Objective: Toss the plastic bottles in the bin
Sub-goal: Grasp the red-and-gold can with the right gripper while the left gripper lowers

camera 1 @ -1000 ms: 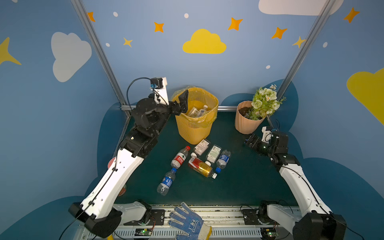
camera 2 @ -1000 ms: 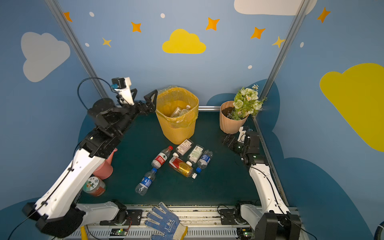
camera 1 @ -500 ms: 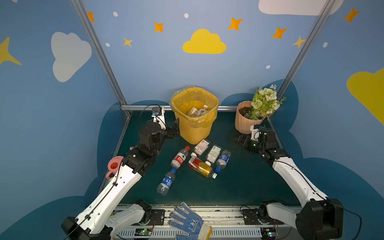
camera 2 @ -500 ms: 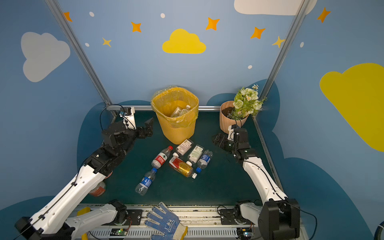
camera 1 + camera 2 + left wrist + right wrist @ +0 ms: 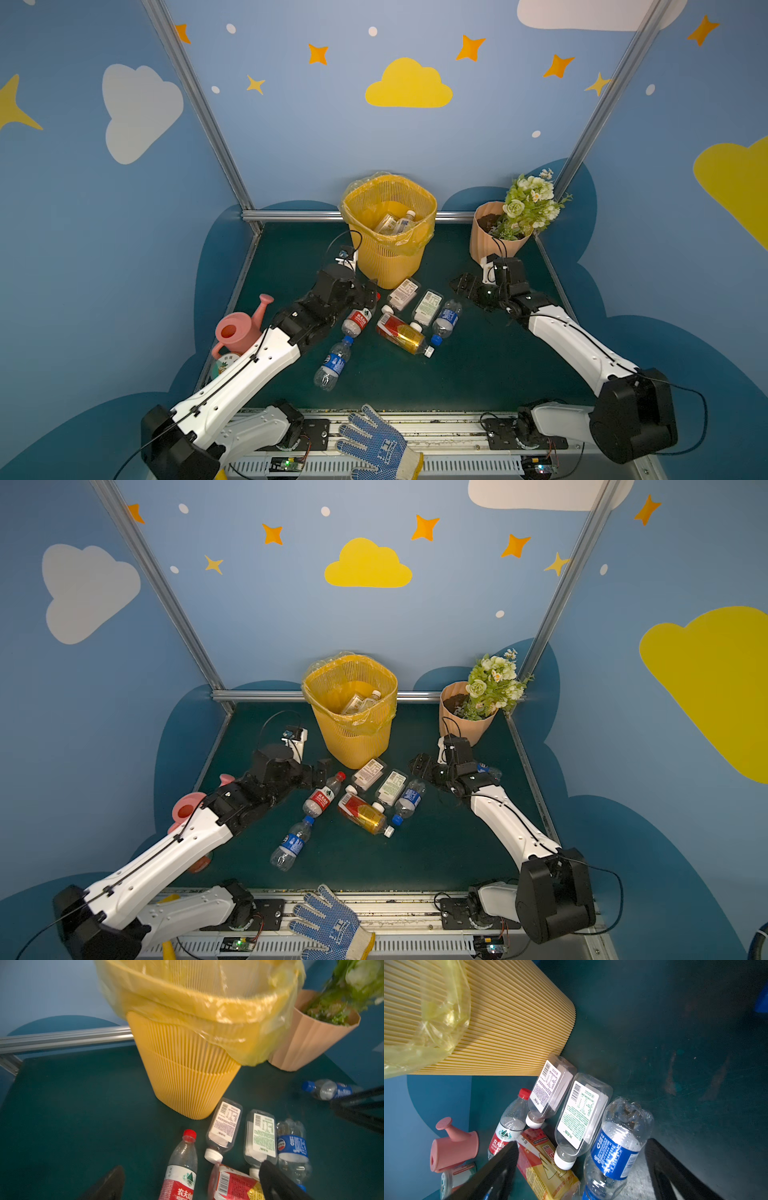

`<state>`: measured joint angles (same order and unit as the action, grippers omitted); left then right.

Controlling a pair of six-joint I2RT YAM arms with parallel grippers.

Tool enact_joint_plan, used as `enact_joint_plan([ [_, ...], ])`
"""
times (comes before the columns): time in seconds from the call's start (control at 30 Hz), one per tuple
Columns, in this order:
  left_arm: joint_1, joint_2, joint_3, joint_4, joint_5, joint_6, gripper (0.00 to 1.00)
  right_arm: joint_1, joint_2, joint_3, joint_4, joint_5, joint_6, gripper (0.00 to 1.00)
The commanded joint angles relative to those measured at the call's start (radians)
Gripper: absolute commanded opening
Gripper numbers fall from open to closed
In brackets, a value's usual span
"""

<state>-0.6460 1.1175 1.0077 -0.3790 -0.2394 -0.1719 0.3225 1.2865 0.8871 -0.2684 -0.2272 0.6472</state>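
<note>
Yellow ribbed bin point(image 5: 388, 257) is seen upright at rear of green mat point(image 5: 478, 374), w/ a few plastic bottles point(image 5: 395, 222) already inside. Six more are scattered just in front of it. Red-cap btl point(image 5: 358, 321) lies nearest L gripper point(image 5: 192, 1165), jaws spread wide, nothing pinched. R gripper point(image 5: 580, 1145) is likewise spread & empty, near blue-label btl point(image 5: 445, 322). Stray btl point(image 5: 488, 769) is seen near peach pot point(image 5: 457, 723).
</note>
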Motion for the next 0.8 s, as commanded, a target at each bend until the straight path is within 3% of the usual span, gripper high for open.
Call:
enact_joint_plan([
  [0.0, -0.047, 0.047, 0.029, -0.083, 0.013, -0.072, 1.00, 0.000, -0.008, 0.029, -0.036, 0.035, -0.021, 0.93],
  [0.1, -0.108, 0.065, -0.014, -0.053, -0.027, -0.133, 1.00, 0.003, -0.011, 0.028, -0.021, -0.007, -0.071, 0.93],
  [0.23, -0.112, 0.036, -0.066, -0.056, -0.139, -0.272, 1.00, 0.066, -0.005, 0.070, -0.069, -0.035, -0.235, 0.92],
  [0.33, -0.104, -0.012, -0.128, -0.013, -0.194, -0.287, 1.00, 0.142, 0.028, 0.128, -0.145, -0.026, -0.356, 0.92],
  [0.77, 0.111, -0.189, -0.271, -0.036, -0.129, -0.390, 1.00, 0.490, 0.343, 0.373, -0.323, 0.049, -0.631, 0.88],
])
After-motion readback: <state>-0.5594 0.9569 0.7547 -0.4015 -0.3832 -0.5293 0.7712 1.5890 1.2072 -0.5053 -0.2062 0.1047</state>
